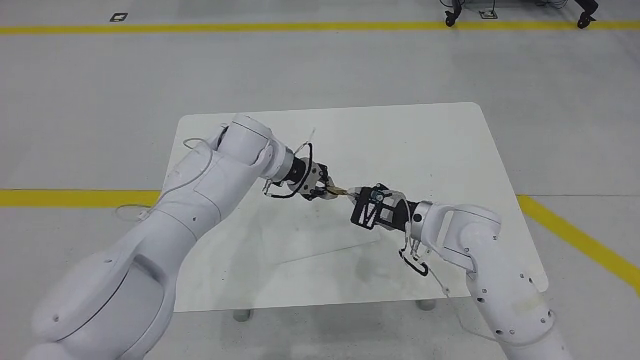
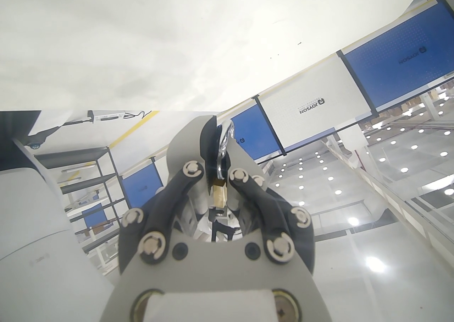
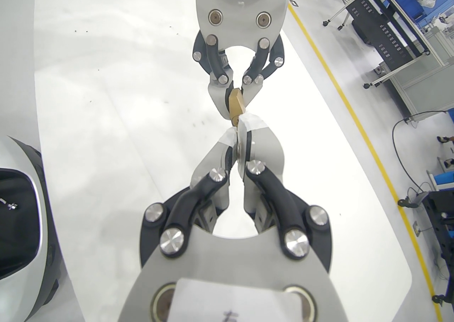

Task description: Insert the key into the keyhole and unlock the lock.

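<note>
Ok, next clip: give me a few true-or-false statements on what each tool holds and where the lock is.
1. The left tool is shut on the brass padlock. True.
2. The padlock lies flat on the table. False: it is held in the air above the table.
3. The right tool is open and empty. False: it is shut on the key, whose tip is at the padlock's end facing it.
4. The two tools face each other tip to tip over the table. True.
</note>
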`<state>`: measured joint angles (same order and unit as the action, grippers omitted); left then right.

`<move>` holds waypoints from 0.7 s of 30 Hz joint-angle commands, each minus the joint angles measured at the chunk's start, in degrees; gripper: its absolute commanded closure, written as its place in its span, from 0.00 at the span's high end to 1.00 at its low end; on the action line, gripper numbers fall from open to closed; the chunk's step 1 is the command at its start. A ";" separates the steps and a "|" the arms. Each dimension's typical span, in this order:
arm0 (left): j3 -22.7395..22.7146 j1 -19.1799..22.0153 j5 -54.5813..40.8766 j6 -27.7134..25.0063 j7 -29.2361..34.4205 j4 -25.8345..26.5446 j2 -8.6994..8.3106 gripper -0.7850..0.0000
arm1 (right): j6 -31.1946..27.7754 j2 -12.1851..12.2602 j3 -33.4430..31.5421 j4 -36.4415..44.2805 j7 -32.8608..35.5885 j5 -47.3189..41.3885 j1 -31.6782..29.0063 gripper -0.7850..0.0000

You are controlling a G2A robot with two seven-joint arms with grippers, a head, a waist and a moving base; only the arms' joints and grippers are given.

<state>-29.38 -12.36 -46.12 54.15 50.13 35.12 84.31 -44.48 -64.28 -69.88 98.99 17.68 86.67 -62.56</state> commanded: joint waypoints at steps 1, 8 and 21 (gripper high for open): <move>0.32 0.07 -0.17 0.16 -0.15 -0.02 0.05 0.00 | 0.25 0.05 0.23 0.27 0.12 0.73 -0.05 0.00; 1.46 0.25 -0.75 0.62 -0.61 0.00 0.22 0.00 | 1.06 0.26 0.85 1.53 -0.15 3.46 -0.67 0.00; 3.75 1.10 -2.29 1.01 -1.00 -0.49 0.40 0.00 | 0.39 0.81 1.55 2.52 -1.88 8.46 -1.36 0.00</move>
<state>-25.83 -11.33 -48.25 55.10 49.19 34.65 84.70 -44.18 -63.51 -68.42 101.39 15.93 94.74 -63.84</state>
